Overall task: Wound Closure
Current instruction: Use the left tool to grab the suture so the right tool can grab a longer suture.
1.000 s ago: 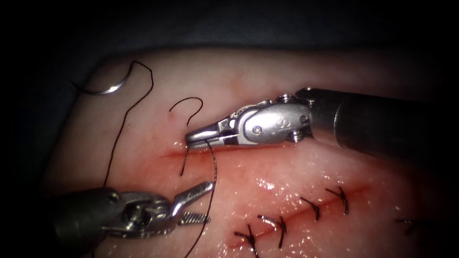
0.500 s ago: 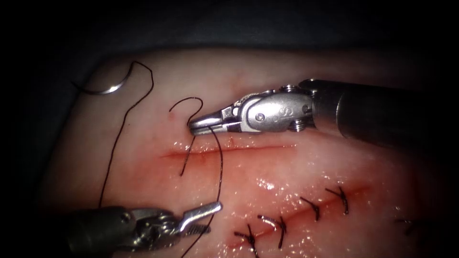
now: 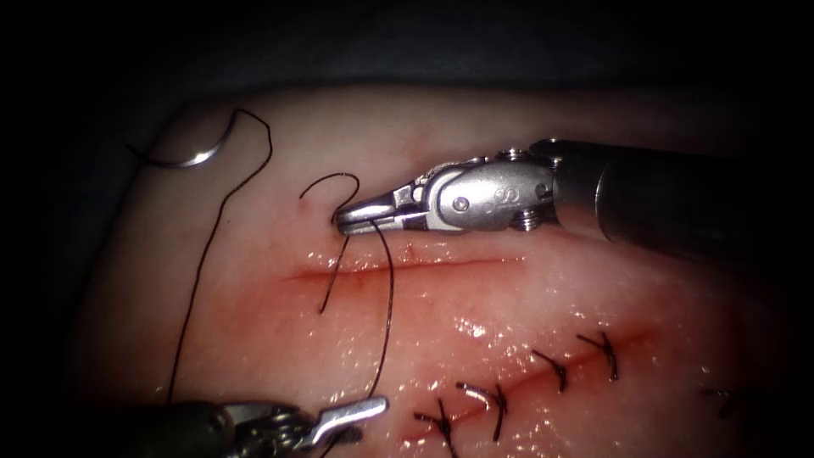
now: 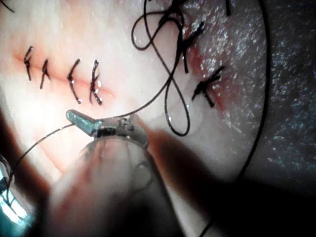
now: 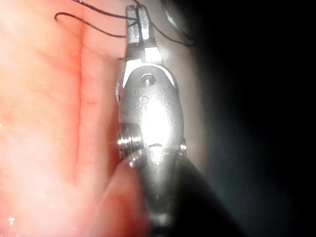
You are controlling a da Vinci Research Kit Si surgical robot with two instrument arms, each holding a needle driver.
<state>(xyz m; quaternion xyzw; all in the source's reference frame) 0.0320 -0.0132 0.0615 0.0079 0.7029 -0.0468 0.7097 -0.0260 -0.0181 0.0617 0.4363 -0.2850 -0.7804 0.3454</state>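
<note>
Endoscope view: right tool [image 3: 343, 220] is clenched on the thread [image 3: 388, 297] just above the cut [image 3: 407, 267], near its left end. A short curl of thread rises past the tips, and a tail hangs down across the cut. Left tool [image 3: 360, 411] sits at the lower edge of the frame with the long strand running down to its tip. Left wrist view shows that tool [image 4: 79, 120] at the same strand, jaws still parted around it.

Needle [image 3: 191, 157] lies free on the tissue [image 3: 509, 297] at upper left, well apart from both tools, not in the tissue, held by neither. Thread trails from its end down the left side.

Finished stitches [image 3: 551, 365] sit along a lower cut at lower right.

Handling, my read: thread is light, limp and wet, likely slippery, so grip it flat between the pads. Needle is stiff; take it on the body of the curve, not the tip. Tissue is soft and glistening and will likely tear if the strand is pulled hard.
</note>
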